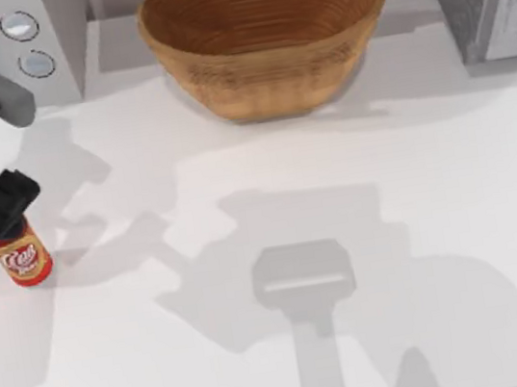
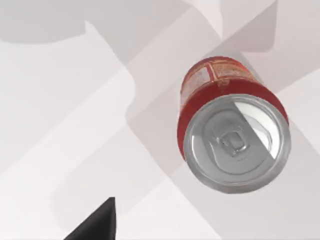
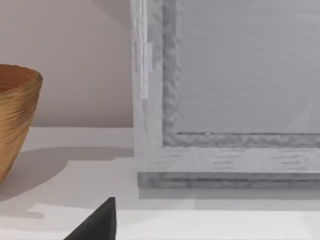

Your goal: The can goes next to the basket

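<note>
left gripper (image 1: 4, 214) over can (image 1: 23, 256), lower left | jaw state unclear | centre, grip mid-body before carrying to basket (image 1: 264, 37)

You've got a can (image 1: 23, 258) w/ red body, golden-orange band round the middle & white script lettering; from the left wrist its top (image 2: 236, 144) is plain silver w/ a pale label panel on the red side. Your basket (image 1: 264, 35) is tan-brown, ribbed in coiled rings, darker inside. Left gripper (image 1: 0, 208) is black. Table (image 1: 355, 189) is white w/ grey shadows. Grey box (image 1: 41, 41) has two pale round dials; framed panel (image 3: 225, 100) is mottled grey
</note>
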